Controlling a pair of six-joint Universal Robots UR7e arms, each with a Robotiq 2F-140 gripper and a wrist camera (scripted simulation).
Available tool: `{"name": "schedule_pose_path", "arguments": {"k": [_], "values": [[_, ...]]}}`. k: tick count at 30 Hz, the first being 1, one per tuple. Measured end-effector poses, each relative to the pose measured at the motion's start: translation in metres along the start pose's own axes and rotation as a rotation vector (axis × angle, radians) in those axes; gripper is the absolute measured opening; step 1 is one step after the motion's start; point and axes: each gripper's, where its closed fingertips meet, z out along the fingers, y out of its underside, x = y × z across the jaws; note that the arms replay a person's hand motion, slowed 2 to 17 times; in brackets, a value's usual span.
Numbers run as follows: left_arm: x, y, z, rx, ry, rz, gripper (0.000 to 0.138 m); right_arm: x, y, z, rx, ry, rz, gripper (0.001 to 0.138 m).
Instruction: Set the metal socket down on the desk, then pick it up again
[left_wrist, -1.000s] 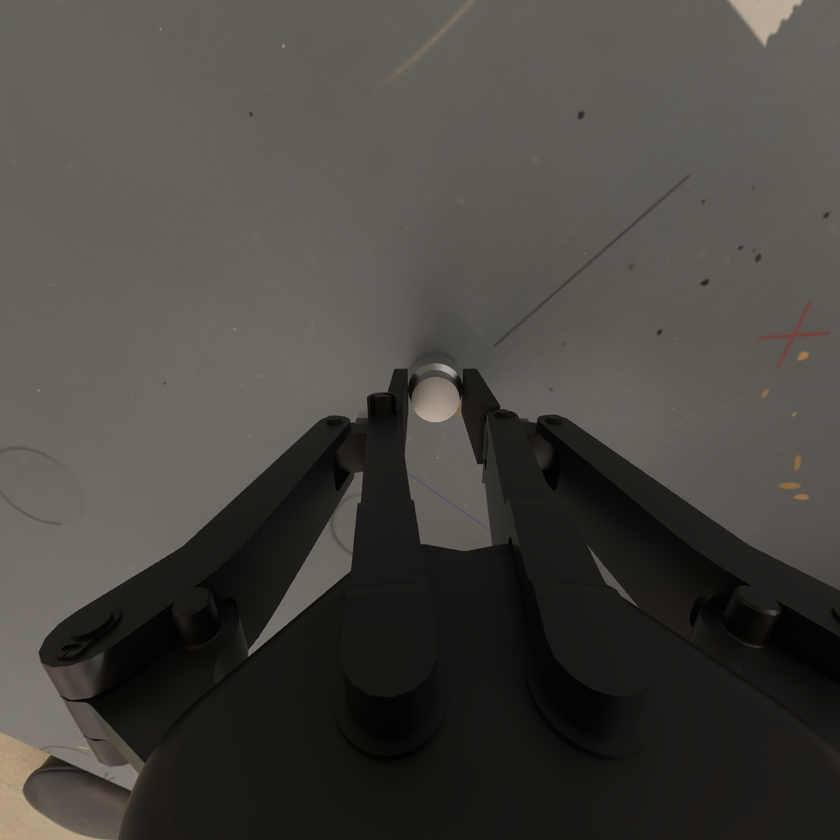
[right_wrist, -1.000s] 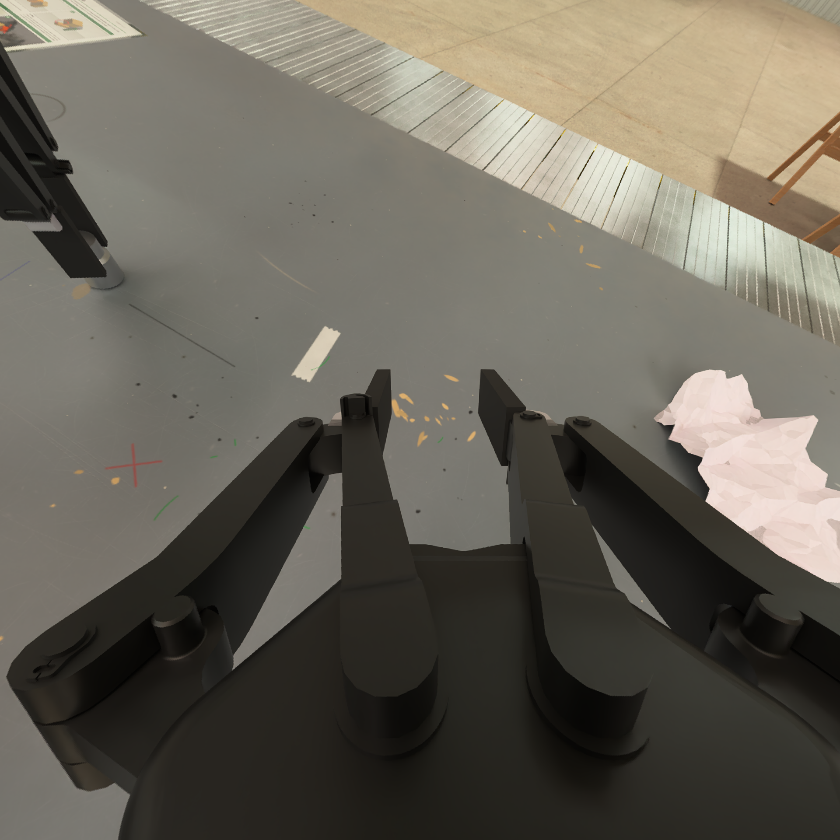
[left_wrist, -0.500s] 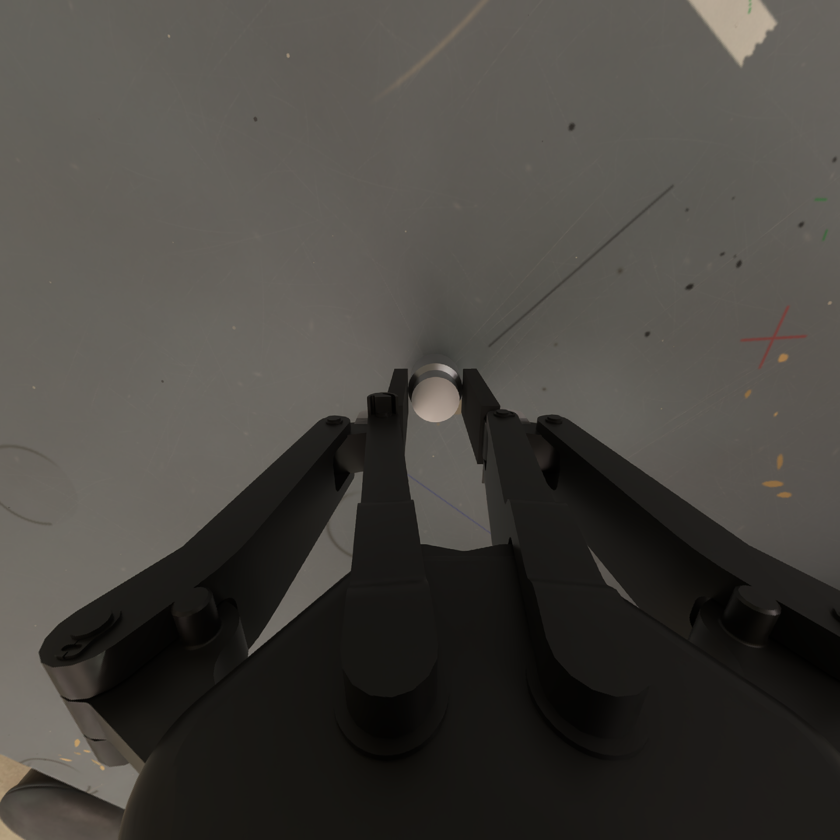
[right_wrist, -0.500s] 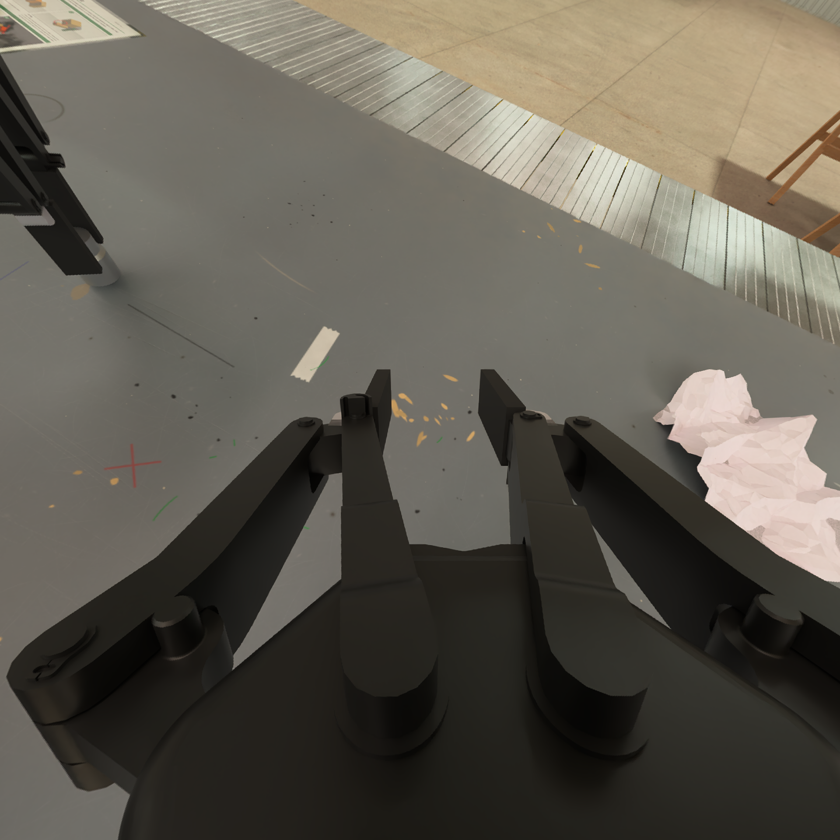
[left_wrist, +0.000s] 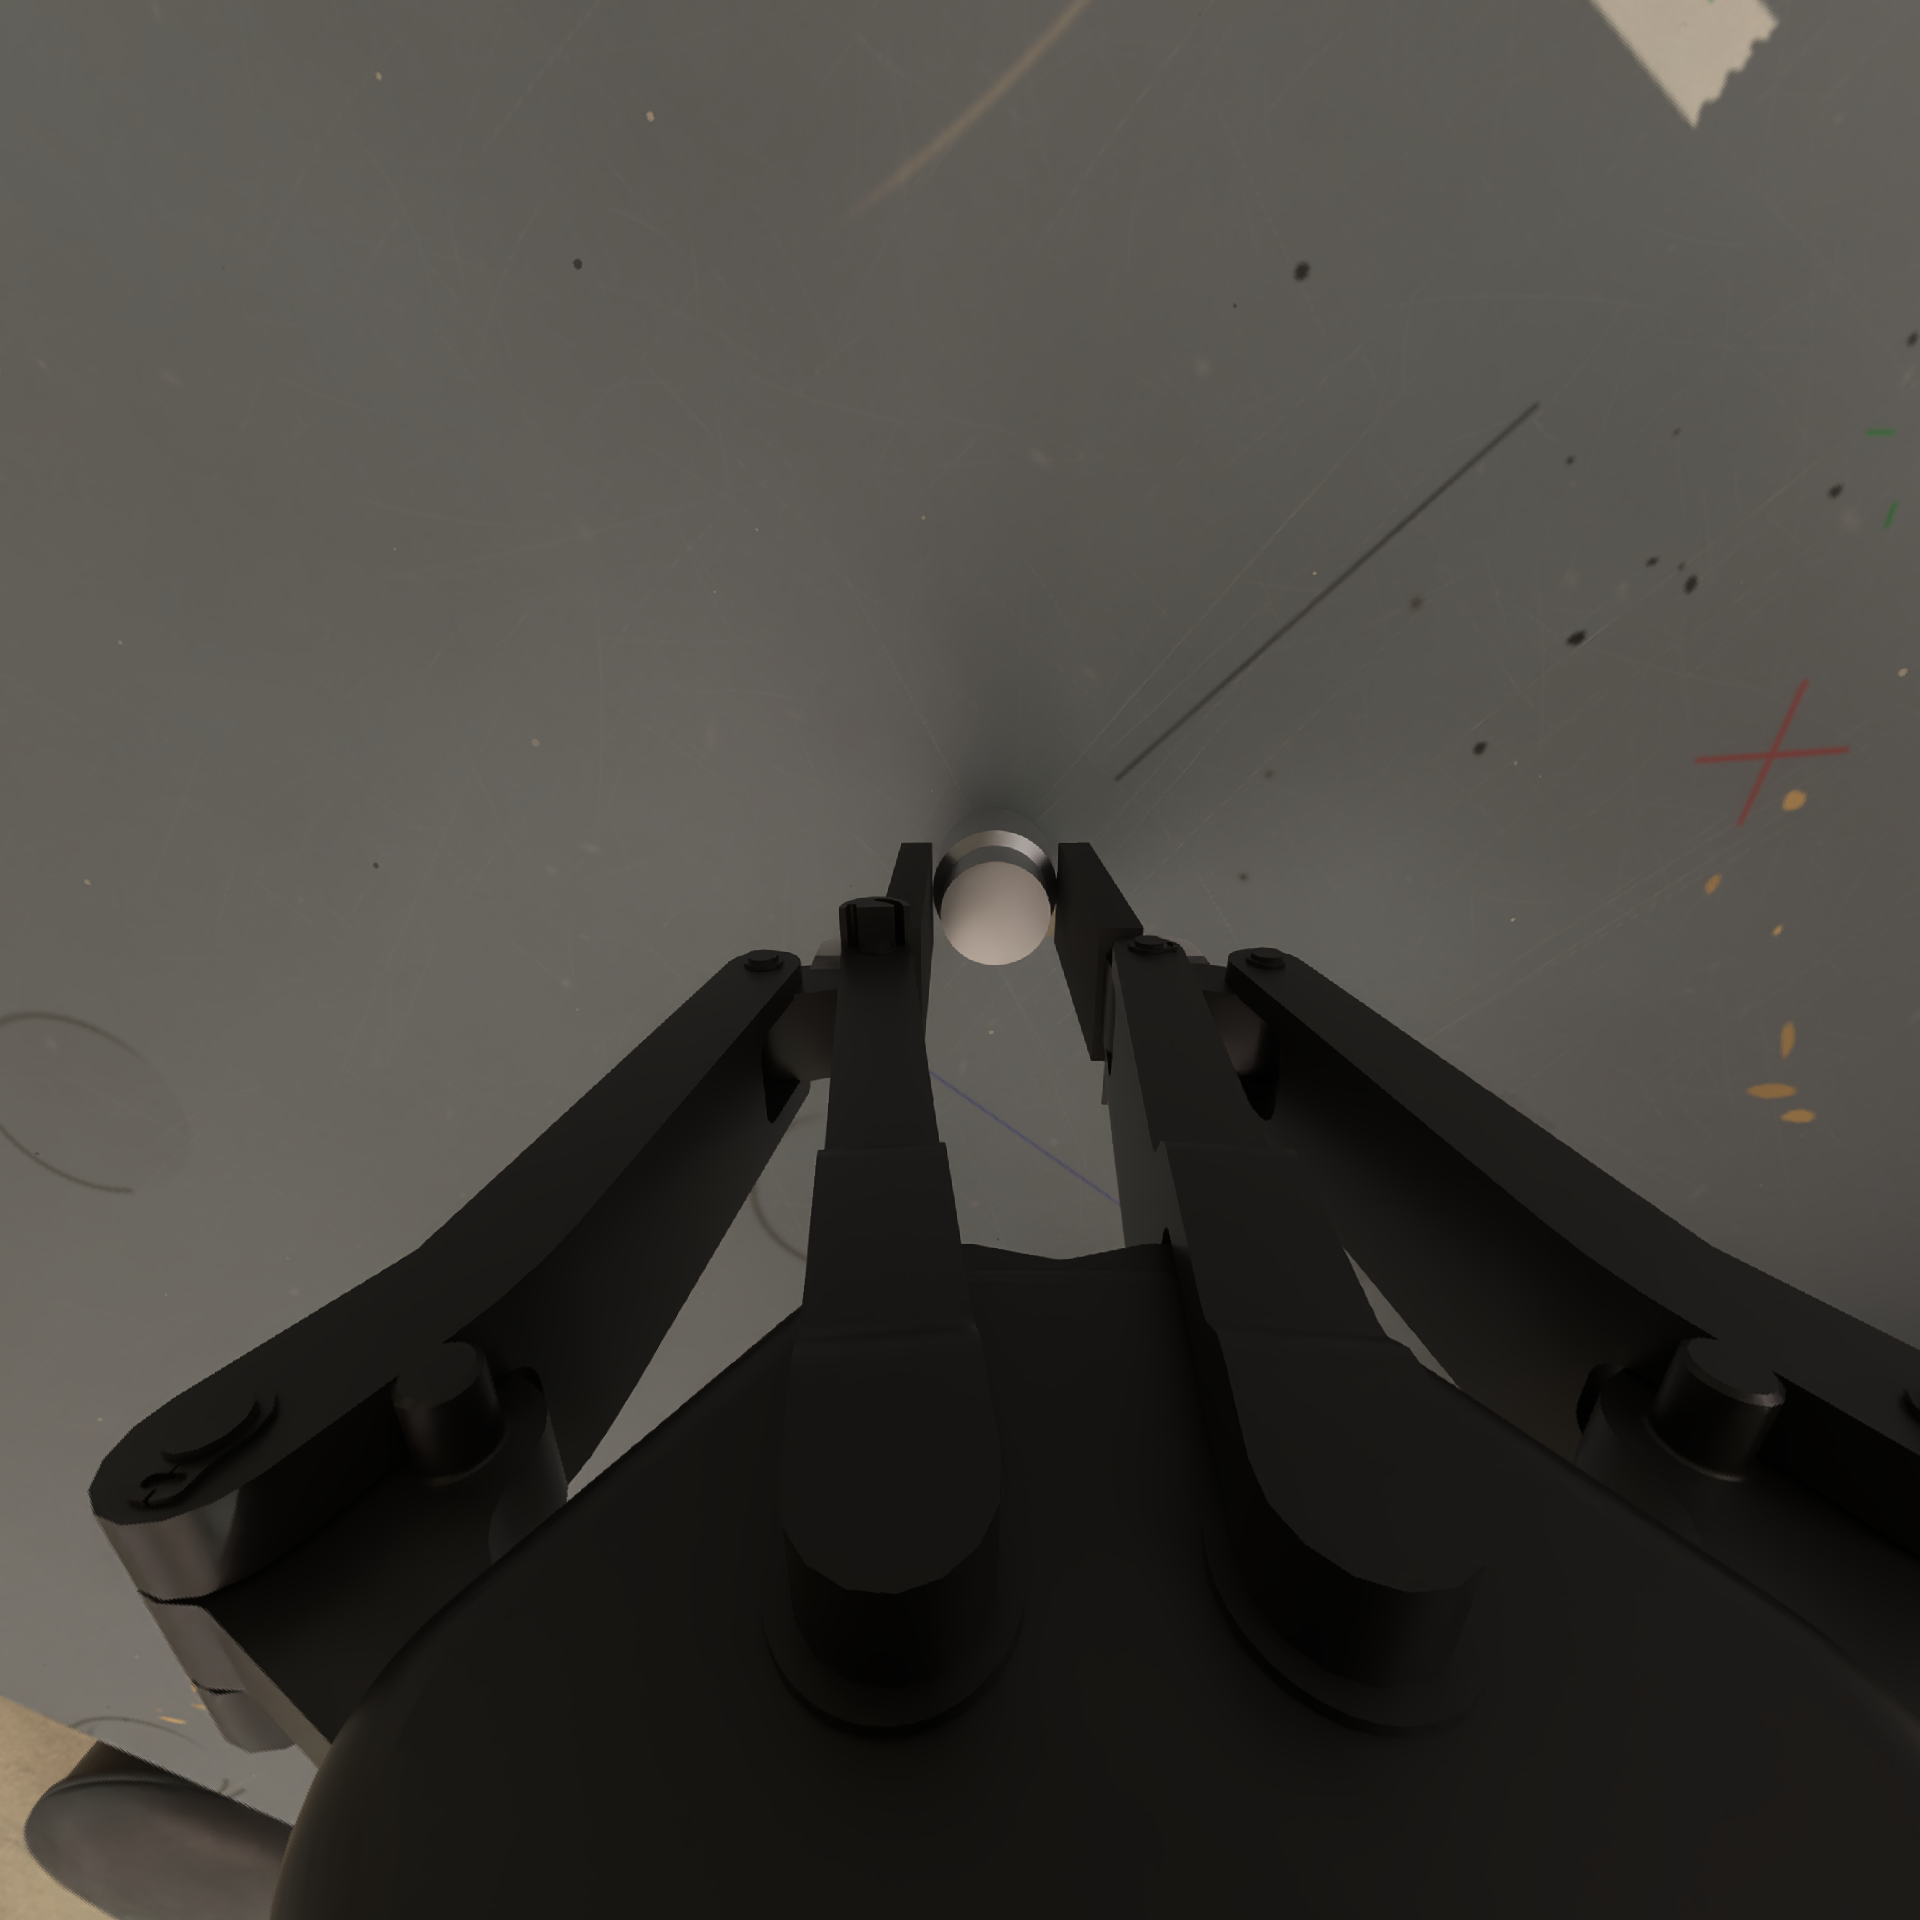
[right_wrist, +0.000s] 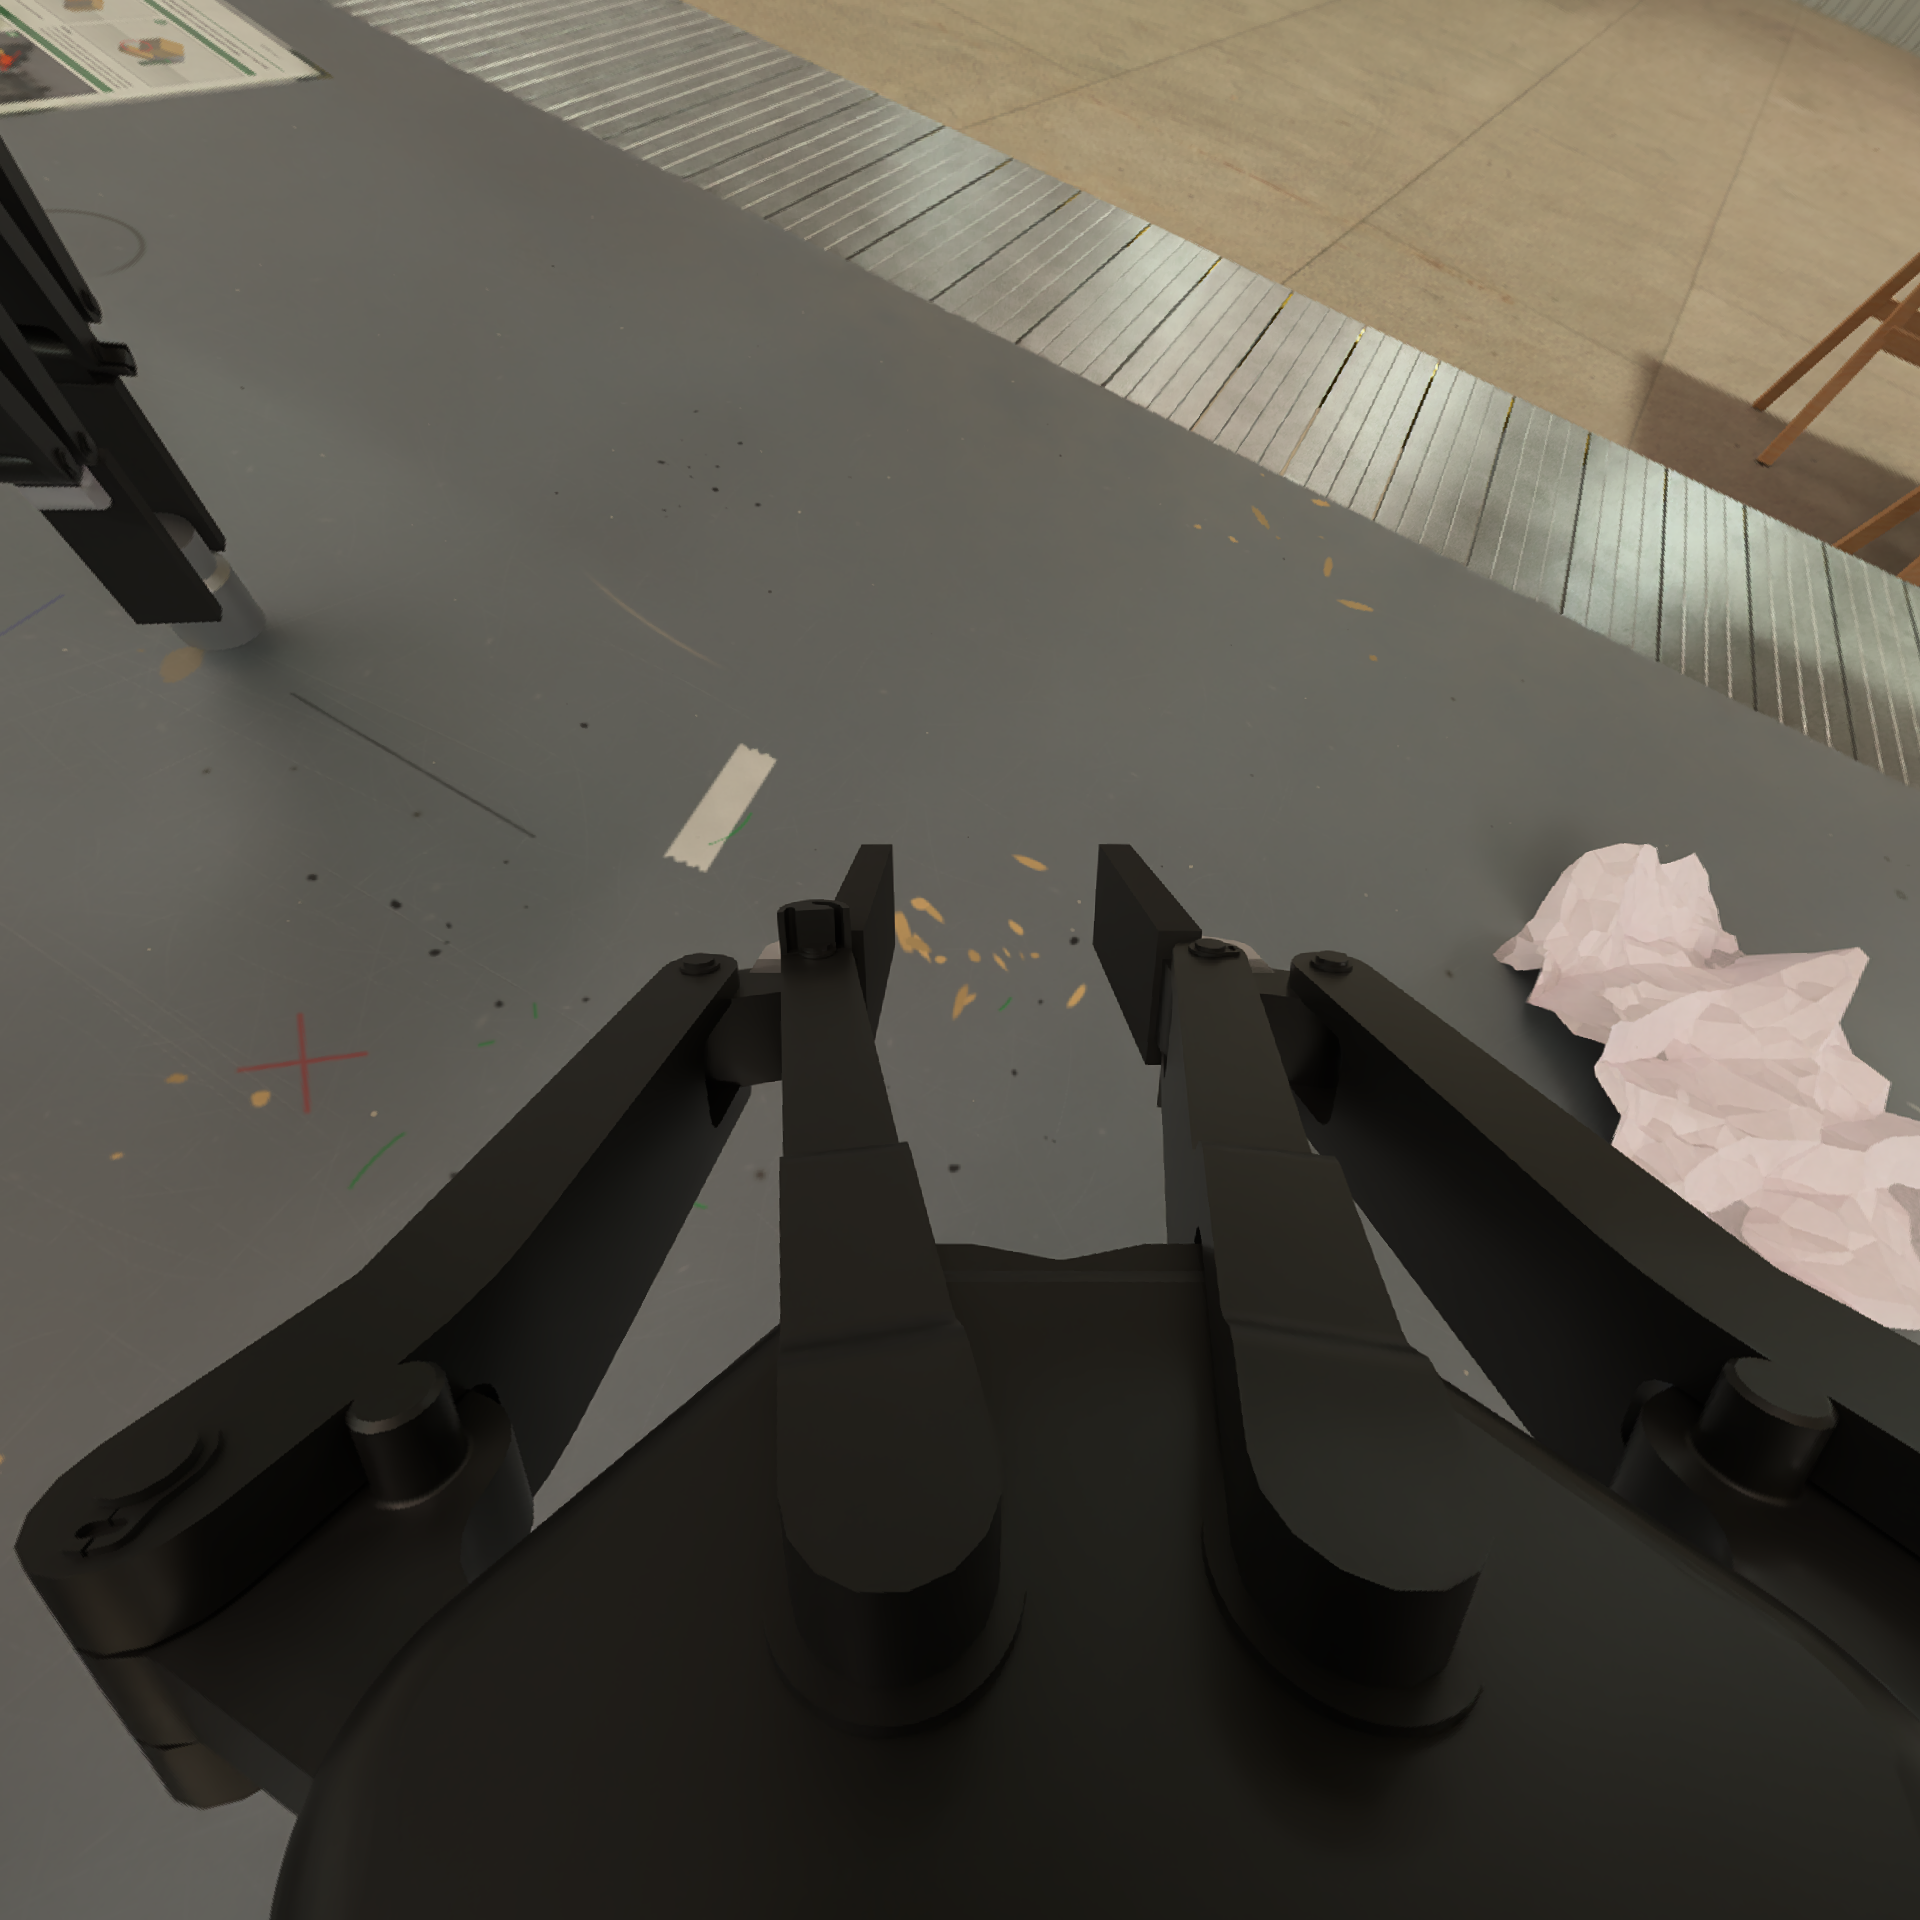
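The metal socket (left_wrist: 992, 906) is a short silver cylinder, held upright between the fingertips of my left gripper (left_wrist: 994, 896), which is shut on it. The left wrist view looks almost straight down at the grey desk (left_wrist: 520, 520), with a dark shadow ringed around the socket. In the right wrist view the socket (right_wrist: 227, 615) pokes out below the left gripper's fingers (right_wrist: 145, 561) at the far left. Its lower end is at or just above the desk. My right gripper (right_wrist: 994, 914) is open and empty above the desk, well away from the socket.
A crumpled pale paper (right_wrist: 1725, 1081) lies on the desk to the right of my right gripper. A strip of white tape (right_wrist: 720, 805), a red cross mark (right_wrist: 302, 1060) and orange flecks mark the surface. A ribbed metal band (right_wrist: 1351, 364) edges the desk. A printed sheet (right_wrist: 135, 47) lies far left.
My left gripper, with the socket in it, shifted a little over the desk, so the desk marks slid slightly left in its view. The grip is unchanged. The right arm has not moved.
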Motion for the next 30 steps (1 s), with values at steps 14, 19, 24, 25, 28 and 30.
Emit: {"name": "schedule_pose_path", "arguments": {"k": [14, 19, 24, 25, 28, 30], "values": [[0.0012, -0.0004, -0.0022, 0.005, -0.001, 0.001, 0.032, -0.0006, 0.0005, 0.0005, -0.004, 0.0, -0.003, 0.052], [0.0018, -0.0005, -0.0035, 0.009, -0.002, 0.003, 0.032, -0.0007, 0.0007, 0.0007, -0.005, 0.0, -0.004, 0.052], [0.0021, -0.0004, -0.0049, 0.012, -0.004, 0.005, 0.032, -0.0006, 0.0008, 0.0009, -0.005, 0.0, -0.004, 0.052], [0.0022, -0.0003, -0.0052, 0.013, -0.005, 0.006, 0.032, -0.0006, 0.0008, 0.0009, -0.005, 0.0, -0.004, 0.052], [0.0022, -0.0003, -0.0063, 0.016, -0.008, 0.007, 0.032, -0.0006, 0.0009, 0.001, -0.006, -0.001, -0.004, 0.052], [0.0022, -0.0003, -0.0072, 0.019, -0.01, 0.007, 0.032, -0.0007, 0.001, 0.0011, -0.006, -0.001, -0.004, 0.052]]}}
